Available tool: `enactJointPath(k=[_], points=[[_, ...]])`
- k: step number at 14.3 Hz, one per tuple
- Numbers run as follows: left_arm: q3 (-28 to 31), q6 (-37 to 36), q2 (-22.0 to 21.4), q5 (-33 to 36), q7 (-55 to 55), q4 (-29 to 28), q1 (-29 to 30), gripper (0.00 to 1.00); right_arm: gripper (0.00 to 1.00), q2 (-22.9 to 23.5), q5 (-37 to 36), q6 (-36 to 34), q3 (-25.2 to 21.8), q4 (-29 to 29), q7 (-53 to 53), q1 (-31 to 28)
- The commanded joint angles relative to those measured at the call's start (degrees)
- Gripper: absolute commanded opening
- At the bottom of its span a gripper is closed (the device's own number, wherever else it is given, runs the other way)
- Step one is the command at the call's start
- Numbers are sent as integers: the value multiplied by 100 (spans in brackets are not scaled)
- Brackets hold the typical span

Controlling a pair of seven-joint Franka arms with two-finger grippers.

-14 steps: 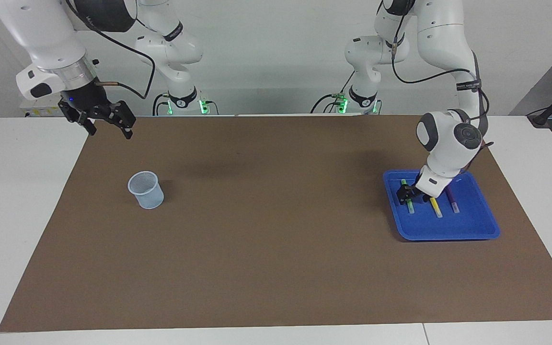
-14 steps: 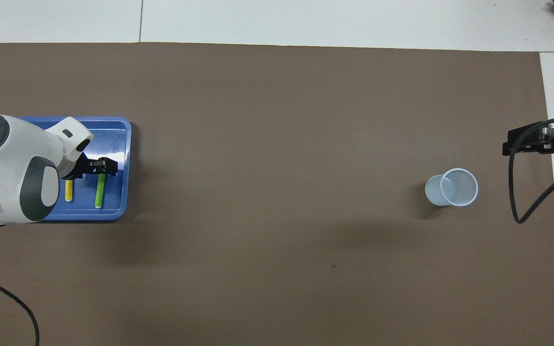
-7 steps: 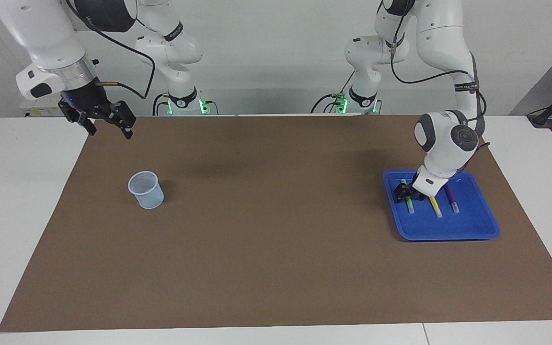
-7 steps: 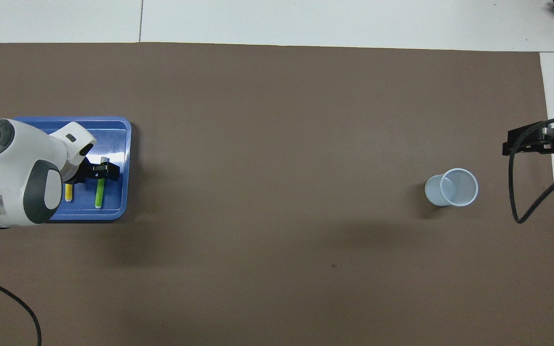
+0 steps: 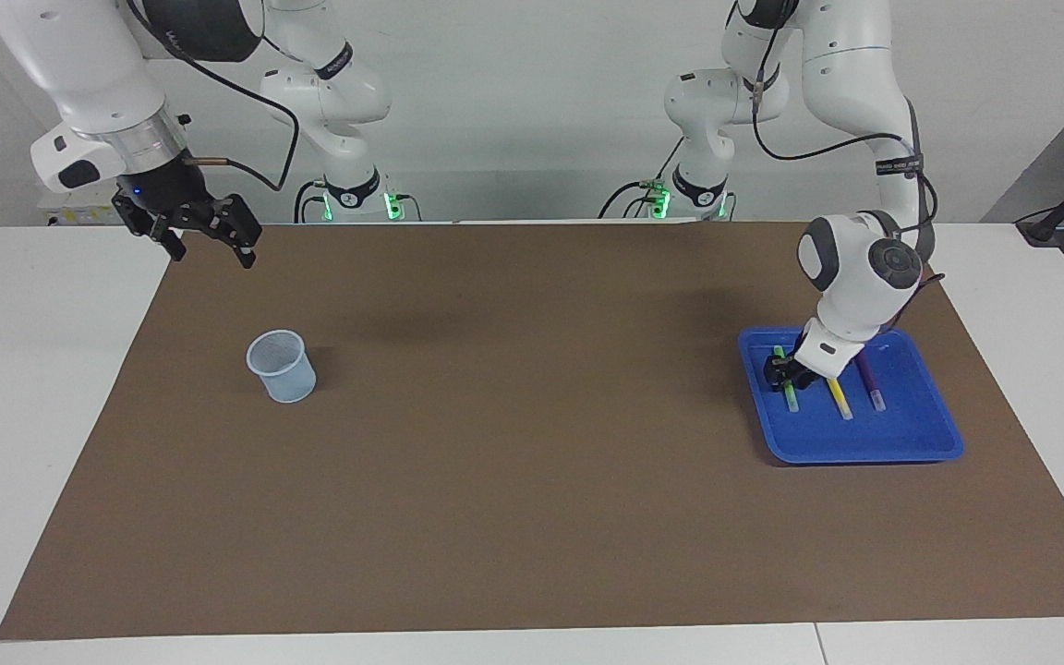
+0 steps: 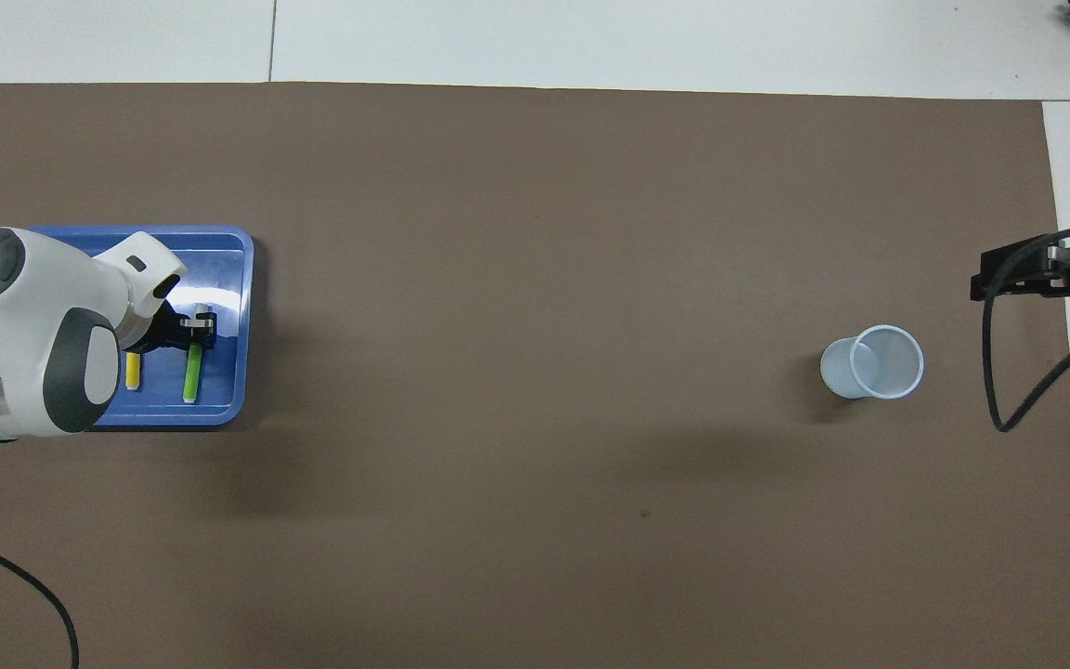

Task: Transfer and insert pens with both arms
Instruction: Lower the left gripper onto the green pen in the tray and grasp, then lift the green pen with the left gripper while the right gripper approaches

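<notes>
Three pens lie side by side in a blue tray [image 5: 911,443] [image 6: 219,413] at the left arm's end of the table. My left gripper [image 5: 779,369] [image 6: 196,332] is down in the tray, its fingers closing around the green pen [image 5: 790,397] [image 6: 191,372], which still lies flat. The yellow pen [image 5: 840,399] [image 6: 133,370] lies beside it and the purple pen [image 5: 870,383] beside that; in the overhead view the arm hides the purple one. My right gripper [image 5: 213,247] [image 6: 981,279] waits open and empty above the mat's corner at the right arm's end.
A pale blue translucent cup [image 5: 283,367] [image 6: 874,364] stands upright on the brown mat toward the right arm's end. Two small white arm bases with green lights [image 5: 356,199] sit at the robots' edge of the table.
The left gripper's fingers are drawing together around the green pen, and the left wrist has shifted slightly. The right arm has not moved.
</notes>
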Motion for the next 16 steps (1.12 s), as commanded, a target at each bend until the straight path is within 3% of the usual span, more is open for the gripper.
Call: enactJointPath(k=[1,8,13,16], points=[[89,60,30,-34,15,-77,-51,0,100,-65,-66,75,33,-85,-38,-35],[89,-28,56,-34,-29,125,-25,0,100,-73,-66,75,33,-85,-29,-35],[106,-852,39,-359,-169,993,55,0,100,-65,-66,75,25,-85,-38,-35],[98,-1275,-5,-421,-1063,1478,29,0,100,-65,-66,75,33,-85,-29,-35]])
